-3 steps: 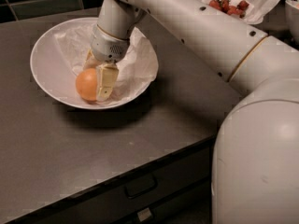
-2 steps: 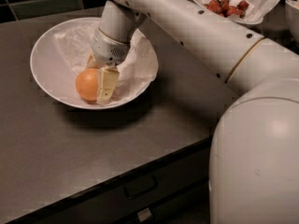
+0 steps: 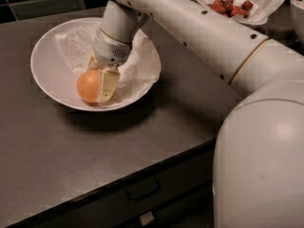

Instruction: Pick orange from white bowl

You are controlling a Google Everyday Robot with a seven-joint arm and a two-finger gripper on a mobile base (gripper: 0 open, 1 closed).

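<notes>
The orange [image 3: 87, 86] lies in the front part of the white bowl [image 3: 47, 56], on crumpled white paper [image 3: 137, 65]. My gripper [image 3: 98, 88] reaches down into the bowl from the upper right and is closed around the orange. One cream-coloured finger [image 3: 107, 83] presses on the orange's right side. The other finger is mostly hidden behind the fruit. The orange still rests low in the bowl.
The bowl stands on a dark grey counter [image 3: 95, 146] with a drawer front [image 3: 142, 191] below its edge. A second white dish with red strawberries [image 3: 230, 6] sits at the back right. My white arm and body [image 3: 259, 127] fill the right side.
Almost nothing has moved. The gripper has stayed around the orange in the bowl, with only a slight shift of the wrist.
</notes>
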